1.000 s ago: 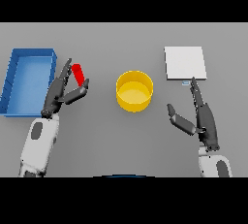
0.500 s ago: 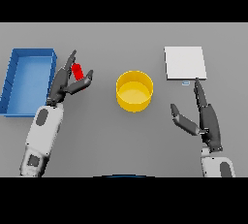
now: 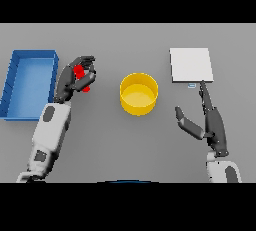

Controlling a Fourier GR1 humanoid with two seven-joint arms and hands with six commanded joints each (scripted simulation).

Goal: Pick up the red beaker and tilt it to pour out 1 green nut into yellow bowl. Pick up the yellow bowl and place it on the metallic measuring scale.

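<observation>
**Two hands at the table, the left one wrapped round the red beaker**

One blue bin [image 3: 30,82] lies at the far left of the grey table [image 3: 125,40], its long side running away from the robot. Just beside its right wall, the left hand [image 3: 75,77] has its fingers and thumb curled round the red beaker [image 3: 80,76], so that only patches of red show between them. The beaker is well apart from the yellow bowl [image 3: 139,93], which sits near the middle of the table. To the right and farther back is the metallic measuring scale [image 3: 191,65], a pale square plate. Below it, the right hand [image 3: 210,122] is spread, fingers straight and thumb apart, holding nothing, its fingertips near the scale's front edge.
</observation>
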